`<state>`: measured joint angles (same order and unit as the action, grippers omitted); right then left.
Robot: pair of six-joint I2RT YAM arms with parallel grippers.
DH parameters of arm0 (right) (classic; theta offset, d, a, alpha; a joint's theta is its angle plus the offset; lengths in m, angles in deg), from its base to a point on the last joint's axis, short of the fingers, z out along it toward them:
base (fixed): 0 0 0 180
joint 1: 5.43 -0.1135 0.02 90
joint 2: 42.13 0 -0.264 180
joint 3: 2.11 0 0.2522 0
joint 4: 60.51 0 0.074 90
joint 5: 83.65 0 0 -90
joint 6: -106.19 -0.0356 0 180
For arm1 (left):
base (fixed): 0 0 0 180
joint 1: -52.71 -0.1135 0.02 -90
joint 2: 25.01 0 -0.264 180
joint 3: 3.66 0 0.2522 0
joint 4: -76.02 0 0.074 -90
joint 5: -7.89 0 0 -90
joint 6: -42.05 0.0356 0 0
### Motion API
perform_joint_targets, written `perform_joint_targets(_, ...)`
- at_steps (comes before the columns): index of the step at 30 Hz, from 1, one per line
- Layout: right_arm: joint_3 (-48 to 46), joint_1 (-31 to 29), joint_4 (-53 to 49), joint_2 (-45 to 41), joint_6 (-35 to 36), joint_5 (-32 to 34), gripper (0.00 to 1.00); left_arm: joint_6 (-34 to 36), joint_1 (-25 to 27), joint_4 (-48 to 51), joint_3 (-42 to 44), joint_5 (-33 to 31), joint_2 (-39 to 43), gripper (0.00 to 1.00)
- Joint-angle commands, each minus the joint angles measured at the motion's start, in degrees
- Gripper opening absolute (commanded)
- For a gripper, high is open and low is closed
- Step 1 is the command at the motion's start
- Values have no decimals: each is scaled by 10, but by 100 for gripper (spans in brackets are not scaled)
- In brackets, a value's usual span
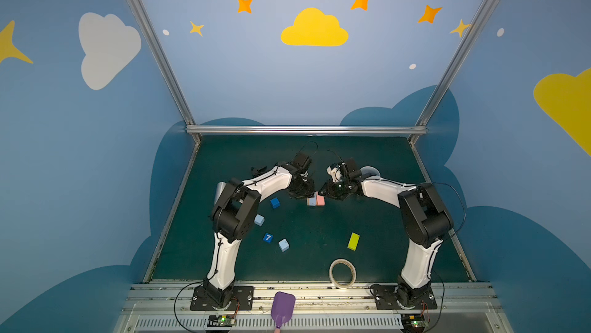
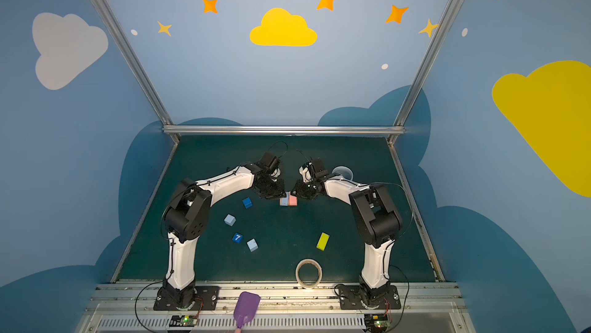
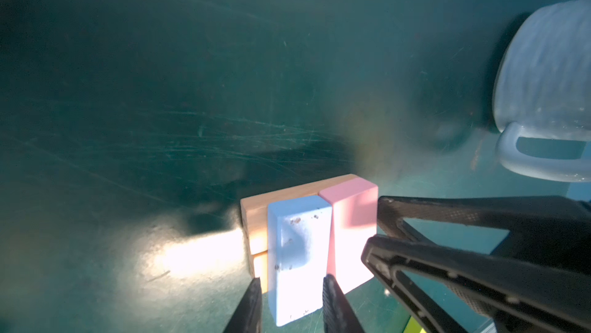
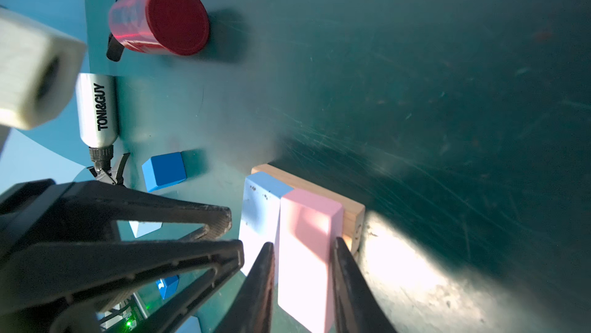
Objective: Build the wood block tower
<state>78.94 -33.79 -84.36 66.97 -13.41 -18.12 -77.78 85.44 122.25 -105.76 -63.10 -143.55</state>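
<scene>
A light-blue flat block (image 3: pixel 299 251) and a pink flat block (image 4: pixel 305 238) stand on edge side by side, pressed together, against a wood-coloured block (image 3: pixel 256 216) with an orange side. In both top views the pair sits mid-table (image 1: pixel 311 201) (image 2: pixel 292 200). My left gripper (image 3: pixel 291 280) is shut on the light-blue block. My right gripper (image 4: pixel 303 243) is shut on the pink one. The two grippers (image 1: pixel 303 194) (image 1: pixel 321 192) nearly touch. Loose on the mat are a dark blue cube (image 1: pixel 274 202), a "7" cube (image 1: pixel 268 237), two light-blue cubes (image 1: pixel 259 220) and a yellow-green block (image 1: pixel 353 241).
A tape roll (image 1: pixel 342 273) lies near the front edge and a purple scoop (image 1: pixel 282 307) on the rail. A pale mug (image 3: pixel 543 91) lies just behind the right arm. A red bottle (image 4: pixel 160 17) lies behind the left arm and a silver spray bottle (image 4: pixel 97 110) at the left edge.
</scene>
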Motion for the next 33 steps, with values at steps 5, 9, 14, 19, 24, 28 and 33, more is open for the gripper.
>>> perform_joint_targets(5, 11, -4, -3, 6, -3, -1, 29, -6, 0, -6, -15, 12, -16, 31)
perform_joint_targets(9, 10, -5, -3, 5, -4, -1, 29, -7, 0, -6, -15, 13, -15, 31)
perform_joint_targets(14, 8, -5, -3, 3, -5, -2, 29, -7, 1, -8, -15, 15, -13, 31)
perform_joint_targets(19, 5, -6, -3, 1, -6, -1, 29, -9, 2, -8, -14, 15, -15, 31)
perform_joint_targets(24, 4, -7, -2, 1, -7, -1, 29, -10, 3, -10, -15, 16, -15, 31)
perform_joint_targets(28, 2, -8, -1, 0, -8, 0, 29, -10, 4, -9, -15, 16, -16, 31)
perform_joint_targets(33, 1, -8, -2, -1, -8, 2, 29, -11, 5, -9, -17, 19, -16, 31)
